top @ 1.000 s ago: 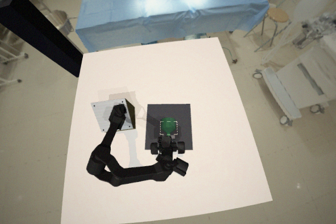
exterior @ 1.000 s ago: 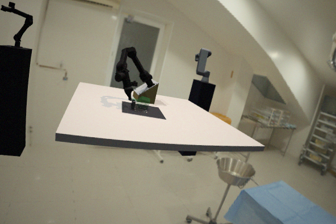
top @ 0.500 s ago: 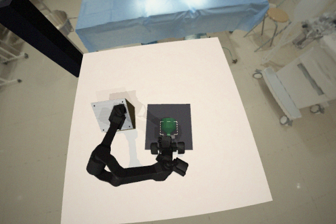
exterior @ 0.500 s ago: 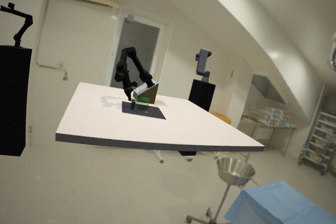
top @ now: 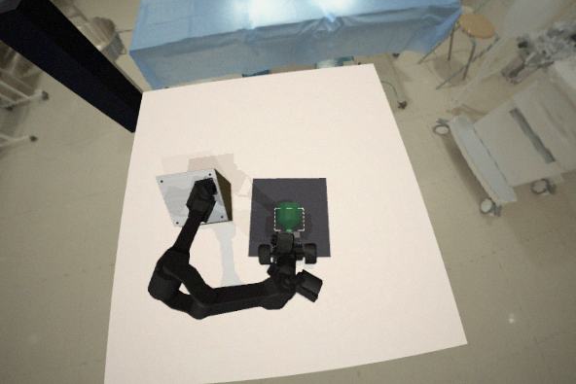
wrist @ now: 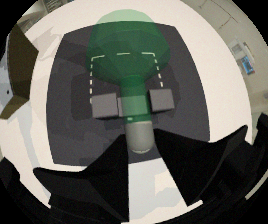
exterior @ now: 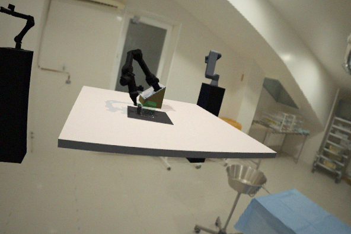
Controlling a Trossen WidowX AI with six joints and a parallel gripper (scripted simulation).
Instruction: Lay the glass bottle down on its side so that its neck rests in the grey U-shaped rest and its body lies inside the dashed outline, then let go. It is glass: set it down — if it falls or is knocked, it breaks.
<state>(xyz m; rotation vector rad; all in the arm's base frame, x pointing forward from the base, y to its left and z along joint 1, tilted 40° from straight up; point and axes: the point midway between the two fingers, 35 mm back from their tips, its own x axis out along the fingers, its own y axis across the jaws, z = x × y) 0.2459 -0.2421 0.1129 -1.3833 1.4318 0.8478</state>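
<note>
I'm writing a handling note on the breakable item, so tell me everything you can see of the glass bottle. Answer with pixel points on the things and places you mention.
The glass bottle point(top: 289, 215) point(exterior: 149, 104) point(wrist: 128, 47) is green and see-through, with a broad, faceted-looking body, a narrow neck and a rounded grey cap. It is held roughly on its side, the body above the dark mat and overlapping the dashed outline, the neck over the gap of the grey rest. The gripper point(wrist: 139, 136) is shut on it at the cap end. Whether the neck touches the rest cannot be told. No break shows.
</note>
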